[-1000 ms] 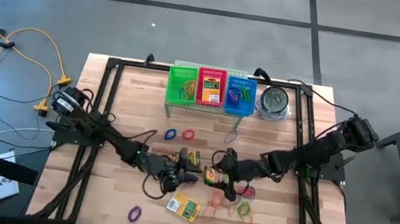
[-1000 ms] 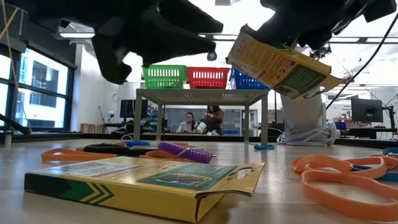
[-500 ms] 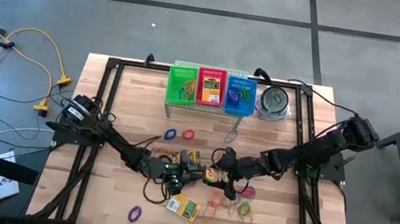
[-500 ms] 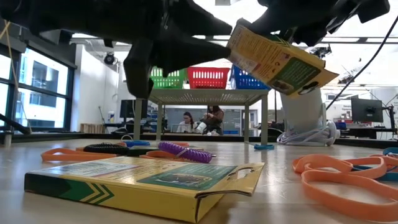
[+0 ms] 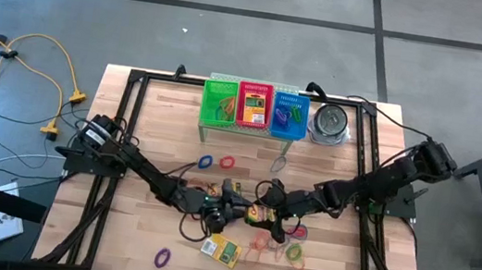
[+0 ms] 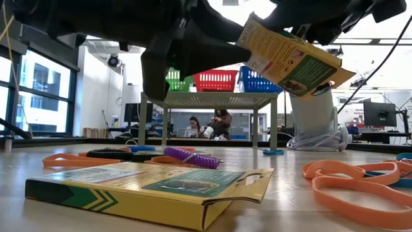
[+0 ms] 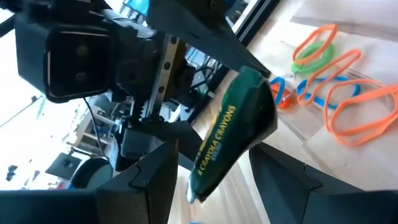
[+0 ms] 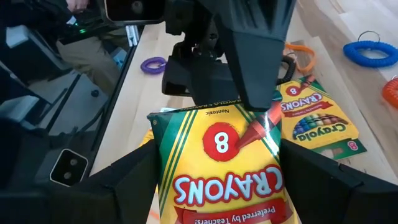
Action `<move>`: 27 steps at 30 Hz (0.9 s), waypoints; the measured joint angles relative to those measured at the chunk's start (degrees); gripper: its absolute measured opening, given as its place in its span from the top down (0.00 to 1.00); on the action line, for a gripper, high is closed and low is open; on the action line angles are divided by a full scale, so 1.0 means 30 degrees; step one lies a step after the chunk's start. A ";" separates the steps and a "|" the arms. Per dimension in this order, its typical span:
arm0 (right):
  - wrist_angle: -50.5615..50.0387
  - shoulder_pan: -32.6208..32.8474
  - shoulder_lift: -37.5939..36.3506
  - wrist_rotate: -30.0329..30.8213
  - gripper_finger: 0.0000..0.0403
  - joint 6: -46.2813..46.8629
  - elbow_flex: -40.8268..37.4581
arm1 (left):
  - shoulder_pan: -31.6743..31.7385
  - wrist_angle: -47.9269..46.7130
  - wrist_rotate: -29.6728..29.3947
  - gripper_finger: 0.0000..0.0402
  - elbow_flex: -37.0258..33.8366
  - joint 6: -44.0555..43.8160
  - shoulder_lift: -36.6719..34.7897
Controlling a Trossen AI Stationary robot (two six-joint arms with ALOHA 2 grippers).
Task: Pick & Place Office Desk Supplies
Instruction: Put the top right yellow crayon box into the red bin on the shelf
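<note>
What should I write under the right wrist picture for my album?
The right gripper holds a crayon box up as the left gripper reaches for it.

Robotics lab: concrete floor, framed wood bench, monitors behind.

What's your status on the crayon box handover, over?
Right hand shut on crayon box, held above the table. Left hand open, fingers either side of the box's far end. Second crayon box flat on table below.
</note>
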 joint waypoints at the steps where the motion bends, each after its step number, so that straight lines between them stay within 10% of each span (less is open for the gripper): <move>1: -0.0015 0.0000 -0.0007 -0.0021 0.27 -0.0001 0.0000 | 0.0006 -0.0212 0.0056 0.53 0.0076 -0.0129 0.0000; 27: -0.0073 -0.0007 0.0007 0.0036 0.27 -0.0015 -0.0007 | 0.0591 -0.0879 0.1490 0.53 0.0117 -0.6483 -0.0004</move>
